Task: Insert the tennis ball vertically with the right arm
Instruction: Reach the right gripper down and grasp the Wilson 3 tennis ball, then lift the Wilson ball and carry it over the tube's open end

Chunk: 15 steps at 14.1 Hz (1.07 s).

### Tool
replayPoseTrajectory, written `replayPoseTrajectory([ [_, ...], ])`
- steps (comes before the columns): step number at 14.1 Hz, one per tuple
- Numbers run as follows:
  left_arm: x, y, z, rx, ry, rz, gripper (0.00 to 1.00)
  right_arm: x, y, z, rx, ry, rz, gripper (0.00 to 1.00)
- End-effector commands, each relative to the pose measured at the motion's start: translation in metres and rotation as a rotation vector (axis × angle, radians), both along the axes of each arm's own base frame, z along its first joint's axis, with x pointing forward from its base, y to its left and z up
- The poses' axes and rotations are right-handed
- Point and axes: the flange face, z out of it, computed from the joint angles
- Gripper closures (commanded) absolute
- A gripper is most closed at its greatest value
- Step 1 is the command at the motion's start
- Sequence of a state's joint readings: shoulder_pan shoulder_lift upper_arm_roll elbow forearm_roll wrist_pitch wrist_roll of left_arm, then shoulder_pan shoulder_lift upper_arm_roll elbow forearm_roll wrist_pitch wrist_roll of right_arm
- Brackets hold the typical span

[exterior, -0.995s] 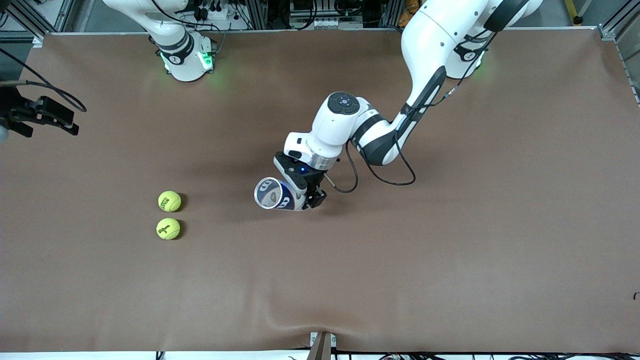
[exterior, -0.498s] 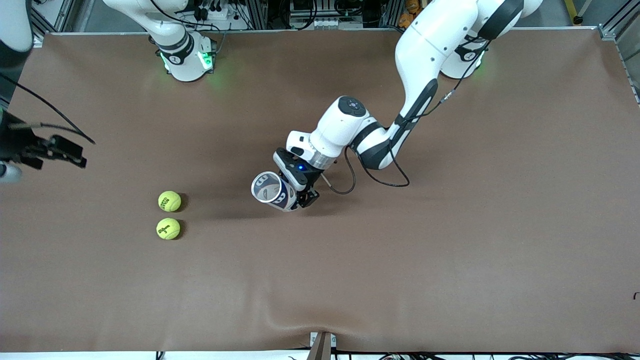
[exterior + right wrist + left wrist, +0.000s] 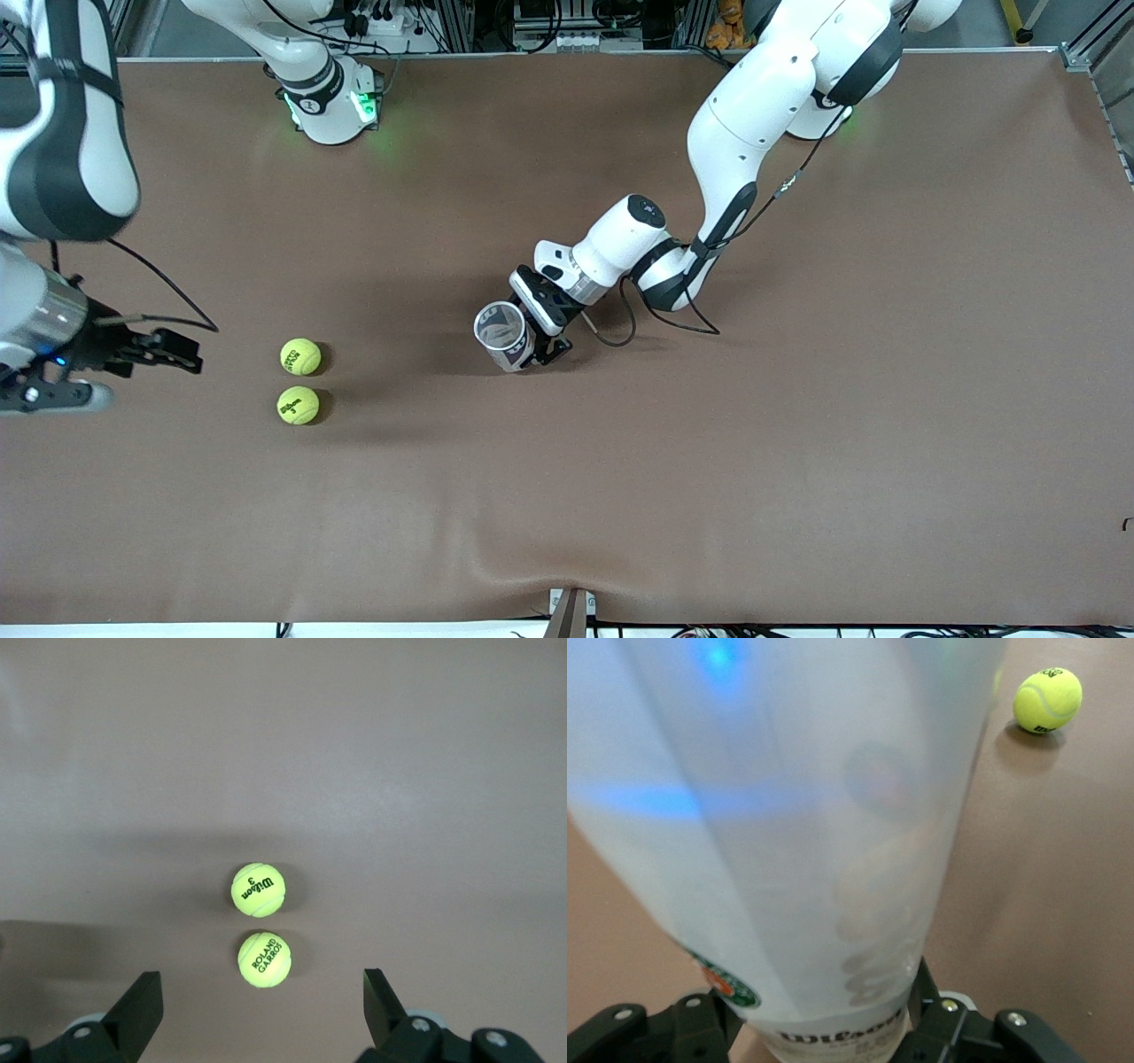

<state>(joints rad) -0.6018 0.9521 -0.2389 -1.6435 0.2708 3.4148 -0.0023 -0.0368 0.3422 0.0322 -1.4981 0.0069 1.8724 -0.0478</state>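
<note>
Two yellow tennis balls lie side by side on the brown table (image 3: 620,496). One ball (image 3: 300,356) (image 3: 264,958) is farther from the front camera. The other (image 3: 298,405) (image 3: 258,889) is nearer to it. My right gripper (image 3: 66,394) (image 3: 263,1010) hangs open over the table toward the right arm's end, apart from the balls, nothing between its fingers (image 3: 142,1001). My left gripper (image 3: 534,341) (image 3: 833,1036) is shut on the base of a clear tennis ball tube (image 3: 505,337) (image 3: 815,815). The tube is held nearly upright at mid-table, mouth up and nothing in it. One ball (image 3: 1047,700) shows past the tube.
The right arm's base (image 3: 328,97) and the left arm's base (image 3: 815,115) stand along the table's back edge. A loose black cable (image 3: 620,332) loops beside the left wrist. A small bracket (image 3: 571,611) sits at the table's front edge.
The right arm has swung in from the table's end toward the two balls, still open. The left arm has lowered the tube and turned it more upright.
</note>
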Motion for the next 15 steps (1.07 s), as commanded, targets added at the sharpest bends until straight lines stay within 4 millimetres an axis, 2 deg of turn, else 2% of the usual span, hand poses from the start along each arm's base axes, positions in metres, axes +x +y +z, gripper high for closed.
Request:
replayPoseTrajectory([
  [1, -0.003, 0.000, 0.000, -0.005, -0.002, 0.003, 0.25, 0.016, 0.002, -0.046, -0.002, 0.006, 0.011, 0.00],
  [3, -0.005, 0.001, -0.010, 0.008, 0.003, -0.003, 0.25, 0.020, -0.004, -0.097, 0.001, -0.006, -0.003, 0.00],
  [5, -0.008, 0.000, -0.015, 0.014, 0.006, -0.009, 0.25, 0.023, 0.013, -0.124, 0.001, 0.012, -0.009, 0.00],
  [7, -0.008, 0.001, -0.016, 0.016, 0.005, -0.010, 0.25, 0.023, 0.018, -0.154, 0.000, 0.052, -0.054, 0.00],
  [10, -0.010, 0.001, -0.018, 0.018, 0.007, -0.012, 0.25, 0.021, 0.019, -0.193, 0.002, 0.070, -0.056, 0.00],
  [15, -0.011, 0.000, -0.021, 0.020, 0.008, -0.015, 0.25, 0.010, 0.037, -0.239, 0.004, 0.036, -0.071, 0.00],
])
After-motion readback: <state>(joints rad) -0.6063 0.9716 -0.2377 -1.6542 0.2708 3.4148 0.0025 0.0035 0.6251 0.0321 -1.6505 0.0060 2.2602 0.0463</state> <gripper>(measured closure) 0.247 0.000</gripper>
